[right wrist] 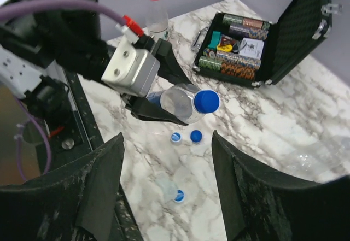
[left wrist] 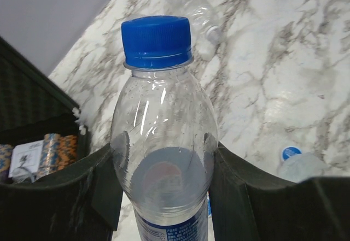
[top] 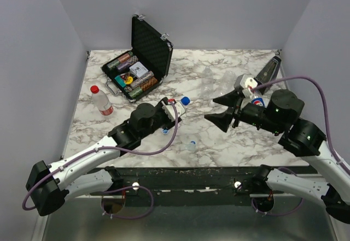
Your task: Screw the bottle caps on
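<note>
My left gripper (left wrist: pixel 164 162) is shut on a clear bottle with a blue label (left wrist: pixel 164 142). It holds the bottle above the table, and a blue cap (left wrist: pixel 156 40) sits on the neck. The top view shows this gripper (top: pixel 174 109) and cap (top: pixel 185 101) mid-table. My right gripper (top: pixel 219 110) is open and empty, to the right of the held bottle (right wrist: pixel 183 103) and facing it. Its jaws (right wrist: pixel 167 138) stand wide apart. Two loose blue caps (right wrist: pixel 175 137) (right wrist: pixel 196 136) lie on the marble below. A red-capped bottle (top: pixel 101 100) stands at the left.
An open black case of poker chips (top: pixel 139 66) stands at the back left. Clear uncapped bottles (top: pixel 219 80) lie at the back. A small clear piece with a blue cap (right wrist: pixel 176 193) lies near the front edge. A logo-marked bottle (top: pixel 256 101) is partly hidden behind my right wrist.
</note>
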`<act>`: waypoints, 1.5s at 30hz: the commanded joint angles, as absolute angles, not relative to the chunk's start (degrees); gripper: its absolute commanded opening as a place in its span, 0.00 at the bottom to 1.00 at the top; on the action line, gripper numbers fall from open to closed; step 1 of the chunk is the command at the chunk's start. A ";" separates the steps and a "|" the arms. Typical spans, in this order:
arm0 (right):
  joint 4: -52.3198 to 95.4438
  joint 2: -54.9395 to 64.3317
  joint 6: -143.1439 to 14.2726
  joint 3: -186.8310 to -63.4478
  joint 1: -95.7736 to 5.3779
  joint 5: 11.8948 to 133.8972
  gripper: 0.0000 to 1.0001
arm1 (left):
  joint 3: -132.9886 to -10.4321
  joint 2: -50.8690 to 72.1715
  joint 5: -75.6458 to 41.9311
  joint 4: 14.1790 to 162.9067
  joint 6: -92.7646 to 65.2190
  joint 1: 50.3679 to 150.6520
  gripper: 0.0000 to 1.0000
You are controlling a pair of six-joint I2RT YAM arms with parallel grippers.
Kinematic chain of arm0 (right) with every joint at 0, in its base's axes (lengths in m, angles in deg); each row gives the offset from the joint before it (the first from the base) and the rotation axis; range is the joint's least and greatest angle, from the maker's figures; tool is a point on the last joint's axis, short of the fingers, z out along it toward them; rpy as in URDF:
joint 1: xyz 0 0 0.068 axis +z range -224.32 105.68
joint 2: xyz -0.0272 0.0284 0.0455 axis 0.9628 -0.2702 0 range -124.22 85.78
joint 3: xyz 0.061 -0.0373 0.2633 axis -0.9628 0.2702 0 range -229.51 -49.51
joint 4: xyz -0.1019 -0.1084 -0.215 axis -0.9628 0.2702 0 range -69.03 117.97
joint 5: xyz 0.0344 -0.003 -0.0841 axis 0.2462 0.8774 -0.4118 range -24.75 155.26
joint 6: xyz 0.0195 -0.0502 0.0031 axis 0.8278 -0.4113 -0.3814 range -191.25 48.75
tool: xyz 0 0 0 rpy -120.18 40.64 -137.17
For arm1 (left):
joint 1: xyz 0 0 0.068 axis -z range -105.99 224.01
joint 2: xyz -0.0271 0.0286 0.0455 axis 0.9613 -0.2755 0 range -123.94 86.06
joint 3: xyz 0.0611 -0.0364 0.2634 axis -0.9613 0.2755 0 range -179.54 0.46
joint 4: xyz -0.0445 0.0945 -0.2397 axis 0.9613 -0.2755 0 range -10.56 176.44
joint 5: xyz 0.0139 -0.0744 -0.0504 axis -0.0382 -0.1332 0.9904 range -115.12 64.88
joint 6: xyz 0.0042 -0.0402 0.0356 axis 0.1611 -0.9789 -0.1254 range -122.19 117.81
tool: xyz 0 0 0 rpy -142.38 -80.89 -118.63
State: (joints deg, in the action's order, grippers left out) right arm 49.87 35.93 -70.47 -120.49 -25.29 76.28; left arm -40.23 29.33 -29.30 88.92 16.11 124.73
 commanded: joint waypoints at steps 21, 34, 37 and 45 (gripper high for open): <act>38.46 49.83 -83.47 -95.92 -25.11 80.10 0.73 | -20.20 35.18 -47.60 132.29 -2.72 109.97 0.00; 36.61 52.38 -85.31 -91.26 -25.11 81.17 0.73 | -12.46 19.71 -51.23 165.01 3.17 103.11 0.00; 36.70 52.90 -85.84 -90.73 -25.11 80.81 0.73 | -11.50 14.88 -50.61 171.23 1.94 101.79 0.00; 36.87 53.43 -86.81 -90.46 -25.11 80.55 0.73 | -10.96 2.39 -51.05 183.30 -0.96 101.08 0.00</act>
State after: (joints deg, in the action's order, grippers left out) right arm 38.44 52.63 -85.62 -91.31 -25.27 80.26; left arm -11.86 6.09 -50.13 163.04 1.73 101.45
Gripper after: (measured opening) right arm 0.728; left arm 0.608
